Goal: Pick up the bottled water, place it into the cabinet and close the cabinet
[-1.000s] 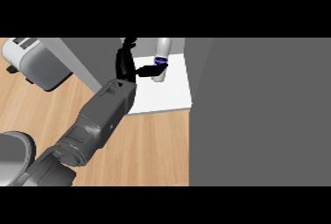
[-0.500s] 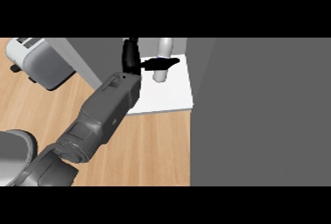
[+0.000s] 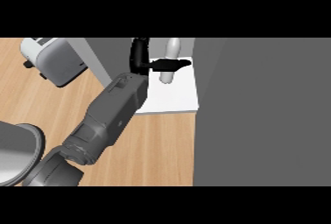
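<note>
The bottle stands on the shelf at upper centre of the frame. The hand lies across it from the left, seemingly touching. The arm runs down to lower left. A toaster sits upper left on the counter; the cabinet wall fills the right.

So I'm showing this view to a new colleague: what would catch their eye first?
The long grey forearm running diagonally up from the lower left, ending in the left hand whose fingers lie across the bottled water on the white cabinet shelf. Next, the toaster at upper left and the grey cabinet door filling the right.
</note>
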`<state>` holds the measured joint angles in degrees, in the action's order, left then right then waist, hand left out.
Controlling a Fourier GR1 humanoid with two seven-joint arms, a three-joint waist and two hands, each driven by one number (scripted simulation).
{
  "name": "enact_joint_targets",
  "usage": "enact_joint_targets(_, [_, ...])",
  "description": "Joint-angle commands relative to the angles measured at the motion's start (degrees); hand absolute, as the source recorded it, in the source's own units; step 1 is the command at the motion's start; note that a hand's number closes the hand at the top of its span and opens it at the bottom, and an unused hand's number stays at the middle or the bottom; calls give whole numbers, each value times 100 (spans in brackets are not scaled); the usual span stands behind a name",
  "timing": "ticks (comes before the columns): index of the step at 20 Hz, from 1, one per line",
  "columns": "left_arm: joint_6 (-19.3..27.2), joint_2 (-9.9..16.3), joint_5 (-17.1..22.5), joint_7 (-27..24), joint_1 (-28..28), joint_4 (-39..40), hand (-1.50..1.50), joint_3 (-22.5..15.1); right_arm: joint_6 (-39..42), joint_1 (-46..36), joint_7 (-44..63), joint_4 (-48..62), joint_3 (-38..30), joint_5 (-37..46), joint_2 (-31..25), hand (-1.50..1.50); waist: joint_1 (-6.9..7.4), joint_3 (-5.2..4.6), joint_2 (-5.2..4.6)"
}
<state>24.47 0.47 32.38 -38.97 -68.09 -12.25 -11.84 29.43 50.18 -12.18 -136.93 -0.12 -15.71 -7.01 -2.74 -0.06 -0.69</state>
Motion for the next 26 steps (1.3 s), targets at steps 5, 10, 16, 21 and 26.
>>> enact_joint_targets(5, [-76, -46, 189, -35, 743, -808, -150, -247, -318, 117, 596, -751, 408, -4, 244, -150, 103, 1, 64])
enact_joint_targets(10, [-292, -47, 374, 132, 1762, -1988, -150, -855, -196, 257, 352, -602, 200, -196, 199, -150, 221, 3, 122])
enact_joint_targets(16, [-661, -47, 680, 530, 2406, -3327, -150, -1368, -400, 427, 500, -900, 627, 215, 347, -150, 309, -2, 134])
enact_joint_targets(21, [-749, -46, 435, 363, 3275, -4342, -150, -1791, -479, 368, 736, -1169, 409, -100, 120, -150, 354, -1, 117])
enact_joint_targets(26, [-750, 235, 351, 734, 4018, -5755, -150, -2161, -562, 62, 709, -829, 440, 169, 110, -150, 415, 2, 110])
